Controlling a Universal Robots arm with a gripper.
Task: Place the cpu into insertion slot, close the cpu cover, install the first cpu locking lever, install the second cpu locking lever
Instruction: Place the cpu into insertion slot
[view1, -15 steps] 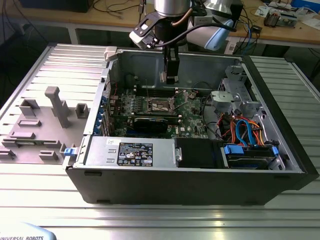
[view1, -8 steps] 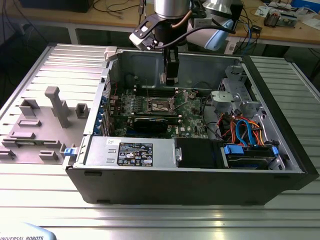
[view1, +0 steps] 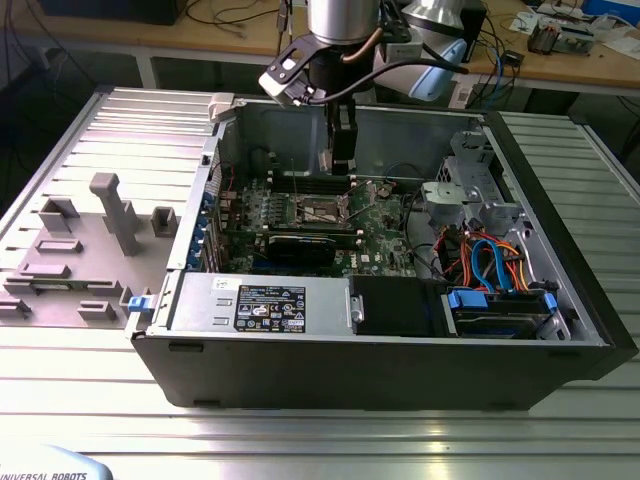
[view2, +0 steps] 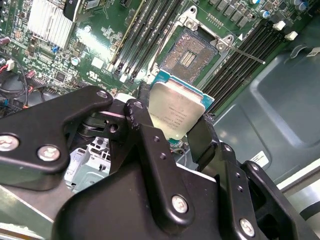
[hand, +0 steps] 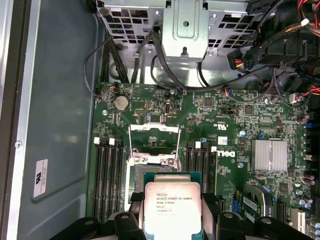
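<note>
My gripper (hand: 172, 222) is shut on the cpu (hand: 172, 207), a silvery square chip on a green carrier, pinched at two opposite edges between black fingers (hand: 226, 224). In the second wrist view the cpu (view2: 175, 111) hangs tilted in the gripper (view2: 175, 129), just short of the insertion slot (view2: 191, 51), whose brownish pin bed lies bare. The cpu cover (hand: 154, 128) stands swung open beyond the insertion slot (hand: 134, 174), which the chip partly hides. A thin lever rod (view2: 247, 55) juts out beside the socket. In the exterior view the gripper (view1: 340, 165) hangs over the insertion slot (view1: 320, 208).
The green motherboard (view1: 380, 235) lies inside an open computer case (view1: 400, 370) on a ribbed metal table. Black memory slots (hand: 107, 175) flank the socket. A finned heatsink (hand: 269, 155), a black graphics card (view1: 300, 247), a drive cage (hand: 184, 25) and cable bundles (view1: 490, 262) crowd the surroundings.
</note>
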